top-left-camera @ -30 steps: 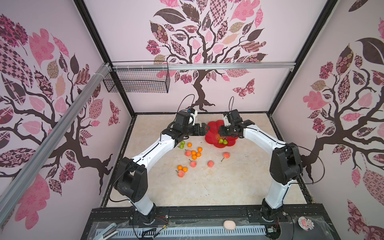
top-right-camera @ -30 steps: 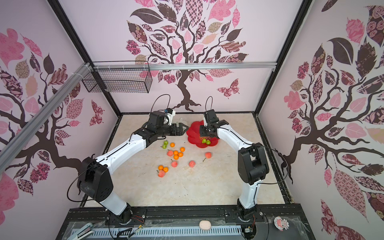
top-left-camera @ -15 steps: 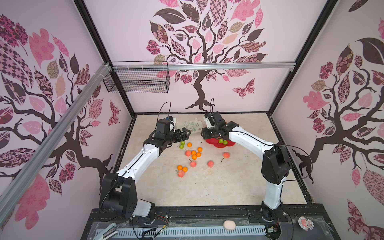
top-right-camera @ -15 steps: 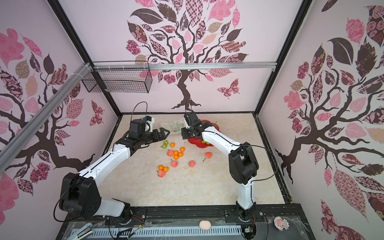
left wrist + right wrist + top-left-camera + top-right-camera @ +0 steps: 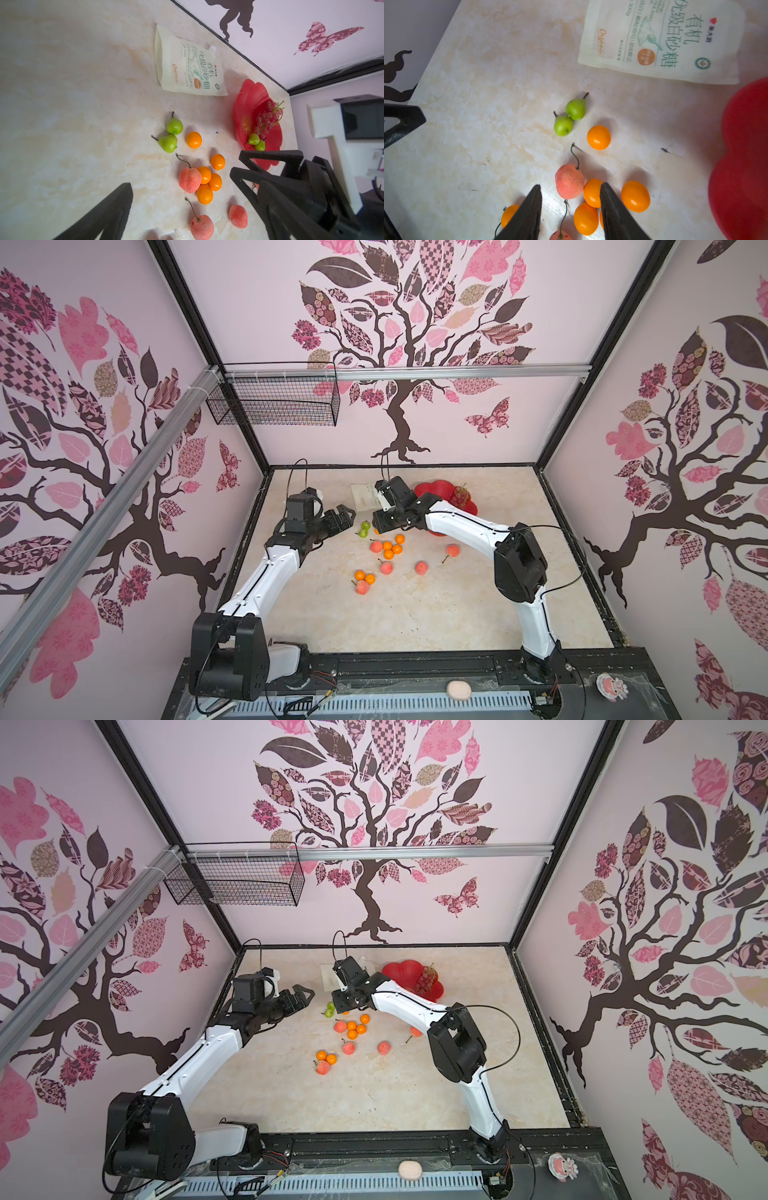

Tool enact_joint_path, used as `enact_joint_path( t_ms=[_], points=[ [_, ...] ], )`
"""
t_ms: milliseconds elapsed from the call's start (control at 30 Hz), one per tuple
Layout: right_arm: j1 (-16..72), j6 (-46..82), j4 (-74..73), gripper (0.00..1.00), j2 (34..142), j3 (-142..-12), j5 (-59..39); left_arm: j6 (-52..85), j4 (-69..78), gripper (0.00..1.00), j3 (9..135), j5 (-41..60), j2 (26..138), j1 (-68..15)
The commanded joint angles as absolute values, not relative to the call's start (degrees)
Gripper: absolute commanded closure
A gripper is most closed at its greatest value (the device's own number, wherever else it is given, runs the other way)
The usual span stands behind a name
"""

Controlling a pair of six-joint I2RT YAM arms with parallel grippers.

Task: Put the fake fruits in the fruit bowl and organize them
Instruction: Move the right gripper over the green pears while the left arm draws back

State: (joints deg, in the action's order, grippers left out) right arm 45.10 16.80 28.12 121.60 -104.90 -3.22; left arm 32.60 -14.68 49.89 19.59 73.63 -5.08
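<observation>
R gripper point(image 5: 571, 186) is seen w/ jaws apart, nothing clamped. It is held over the loose fruit at frame centre in both top views; a peach point(image 5: 569, 180) and a tangerine point(image 5: 592, 192) are visible betw. its fingers point(image 5: 529, 209). L gripper point(image 5: 347, 519) is likewise spread wide and empty, left of centre, just left of the table pears point(image 5: 365, 525), 2 pcs, green, touching each other.

Fruit bowl point(image 5: 432, 489) is located upper right of centre near the back wall, front part covered by the R arm point(image 5: 461, 526). Grape bunch point(image 5: 459, 497) is lying inside, toward its right rim. Bowl pears point(image 5: 254, 139), 2 pcs, are shown inside by the L wrist view, next to the grapes; hidden in top views.

Rest of fruit is spread on the table point(image 5: 332, 622): tangerine cluster point(image 5: 387, 546) packed against the peach just below the R gripper in frame, tangerine pair point(image 5: 360, 575) w/ a second peach point(image 5: 362, 587) lower down, 3 more peaches point(image 5: 421, 568) strung to the right, apart from each other. White pouch point(image 5: 365, 497) is laid flat just left of the bowl.
</observation>
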Motion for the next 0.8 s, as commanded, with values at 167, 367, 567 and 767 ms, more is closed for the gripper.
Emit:
enact_joint_path(
  t_ms=[167, 367, 567, 767],
  points=[
    [47.0, 18.5, 31.3, 0.51, 131.0, -113.7, -4.4, 33.6, -13.1, 0.02, 48.4, 21.0, 73.0, -2.8],
    [47.5, 19.7, 33.5, 0.51, 136.5, -119.6, -4.5, 33.7, -12.9, 0.03, 48.5, 21.4, 73.0, -1.9],
    [47.5, 21.5, 35.3, 0.51, 140.8, -124.1, -2.6, 33.3, -12.8, 0.03, 49.0, 22.6, 73.7, -1.6],
    [47.5, 22.0, 37.6, 0.5, 145.6, -128.9, -2.5, 33.2, -12.8, 0.03, 49.0, 22.9, 73.8, -1.3]
  ],
)
